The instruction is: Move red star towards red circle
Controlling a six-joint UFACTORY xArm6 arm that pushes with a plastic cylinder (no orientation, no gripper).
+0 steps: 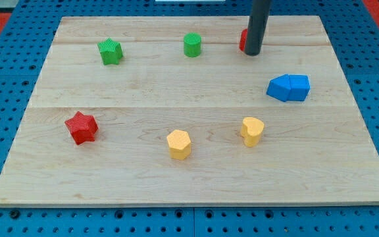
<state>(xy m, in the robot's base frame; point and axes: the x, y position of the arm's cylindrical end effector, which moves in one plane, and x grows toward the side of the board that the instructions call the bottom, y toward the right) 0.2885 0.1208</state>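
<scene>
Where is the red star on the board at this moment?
The red star lies at the view's lower left, below the green star and left of the yellow hexagon, far from my tip.

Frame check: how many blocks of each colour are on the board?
Red: 2, star and a block mostly hidden behind my tip
Green: 2, star and cylinder
Blue: 1
Yellow: 2, hexagon and heart
Total: 7
</scene>
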